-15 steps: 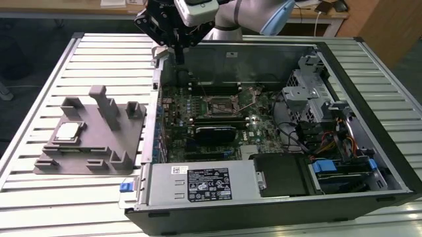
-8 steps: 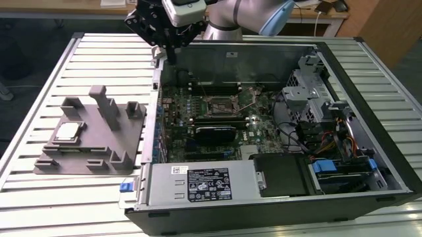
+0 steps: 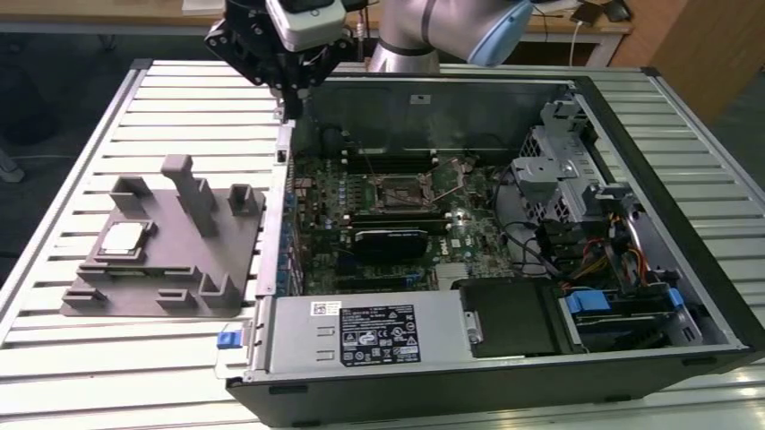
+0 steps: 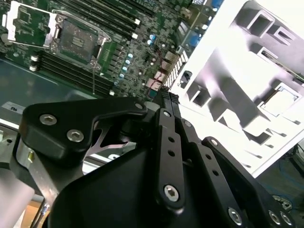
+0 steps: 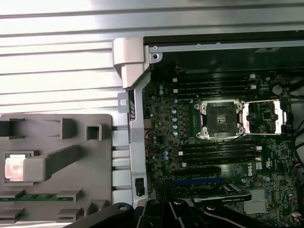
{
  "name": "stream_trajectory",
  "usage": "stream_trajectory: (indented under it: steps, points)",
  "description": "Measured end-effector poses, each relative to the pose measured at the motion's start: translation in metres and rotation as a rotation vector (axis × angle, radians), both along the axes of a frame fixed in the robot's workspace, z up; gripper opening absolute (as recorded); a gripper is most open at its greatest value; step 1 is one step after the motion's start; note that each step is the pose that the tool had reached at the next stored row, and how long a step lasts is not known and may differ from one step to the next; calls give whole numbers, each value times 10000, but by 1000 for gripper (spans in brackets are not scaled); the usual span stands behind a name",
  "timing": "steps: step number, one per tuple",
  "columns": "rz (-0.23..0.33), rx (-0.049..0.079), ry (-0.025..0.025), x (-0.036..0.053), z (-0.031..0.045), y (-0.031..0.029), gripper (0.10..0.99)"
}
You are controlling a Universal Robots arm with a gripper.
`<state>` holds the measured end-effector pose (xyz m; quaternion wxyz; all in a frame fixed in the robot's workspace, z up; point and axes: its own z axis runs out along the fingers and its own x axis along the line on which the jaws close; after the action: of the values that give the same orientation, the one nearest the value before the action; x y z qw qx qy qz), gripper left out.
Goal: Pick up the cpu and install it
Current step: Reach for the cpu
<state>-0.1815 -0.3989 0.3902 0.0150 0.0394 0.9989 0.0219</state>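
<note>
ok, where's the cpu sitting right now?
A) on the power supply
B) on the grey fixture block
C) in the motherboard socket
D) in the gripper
B: the cpu lies in a recess of the grey fixture block, with the gripper apart from it, up over the edge of the case.

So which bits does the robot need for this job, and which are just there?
For the job: the cpu lying in the grey fixture block; the open socket on the motherboard; the gripper, holding nothing.
Just there: the power supply, the drive cage, the coloured cables.
</note>
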Motion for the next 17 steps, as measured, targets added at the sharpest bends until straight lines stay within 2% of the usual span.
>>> stream_trajectory:
  steps: [17]
  points:
    - [-34,0,0,-243,-55,0,106]
